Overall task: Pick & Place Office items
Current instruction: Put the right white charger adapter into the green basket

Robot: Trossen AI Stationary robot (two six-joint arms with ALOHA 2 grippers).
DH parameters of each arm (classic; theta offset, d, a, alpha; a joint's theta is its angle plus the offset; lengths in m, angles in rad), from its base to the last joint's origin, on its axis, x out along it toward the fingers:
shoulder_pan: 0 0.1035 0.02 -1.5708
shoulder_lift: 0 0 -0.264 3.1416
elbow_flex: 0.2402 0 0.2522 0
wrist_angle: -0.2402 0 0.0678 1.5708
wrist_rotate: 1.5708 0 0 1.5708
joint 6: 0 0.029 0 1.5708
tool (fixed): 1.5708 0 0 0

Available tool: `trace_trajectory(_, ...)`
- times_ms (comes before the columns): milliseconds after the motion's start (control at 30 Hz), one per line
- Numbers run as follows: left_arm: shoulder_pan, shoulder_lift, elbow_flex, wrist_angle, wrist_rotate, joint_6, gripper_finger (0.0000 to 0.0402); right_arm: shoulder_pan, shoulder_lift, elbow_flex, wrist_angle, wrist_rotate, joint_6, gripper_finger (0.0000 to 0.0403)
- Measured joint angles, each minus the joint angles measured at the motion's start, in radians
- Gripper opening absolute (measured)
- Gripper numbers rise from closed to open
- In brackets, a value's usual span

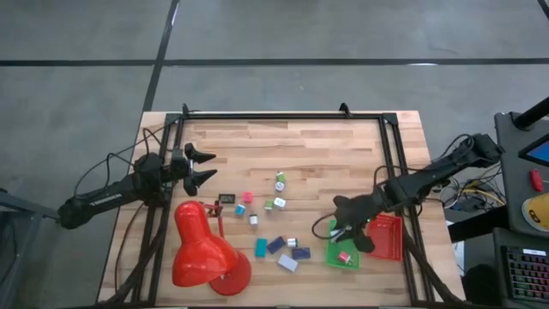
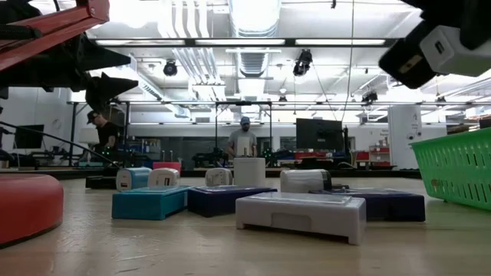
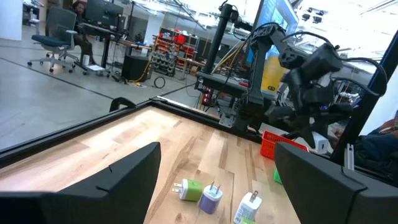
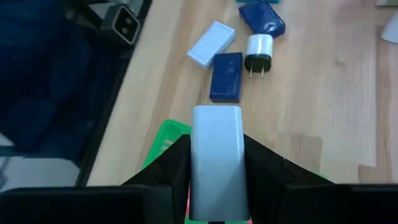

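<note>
From the high view, I'm holding the right gripper [image 1: 349, 233] over the green tray [image 1: 333, 257], at about four o'clock on the tabletop [image 1: 317, 154]; the left gripper [image 1: 202, 166] is waiting at nine o'clock, fingers apart. The low view is showing loose blocks and the tray's wall. In the right wrist view, I'm clamping a white block [image 4: 216, 158], long axis running along the fingers, directly above the tray. The arm is reaching in low from three o'clock.
</note>
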Motion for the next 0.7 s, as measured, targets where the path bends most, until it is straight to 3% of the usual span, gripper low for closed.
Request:
trace_trajectory(167, 0.0, 0.0, 0.0, 0.0, 0.0, 0.0, 0.032, 0.089, 0.004, -0.011, -0.014, 0.123, 0.021, 0.0109)
trace_trajectory(500, 0.0, 0.0, 0.0, 0.0, 0.0, 0.0, 0.032, 0.134, 0.004, -0.098, -0.005, 0.132, 0.069, 0.0109)
trace_trajectory(700, 0.0, 0.0, 0.0, 0.0, 0.0, 0.0, 0.032, 0.134, 0.004, -0.2, 0.088, 0.125, 0.066, 0.0109)
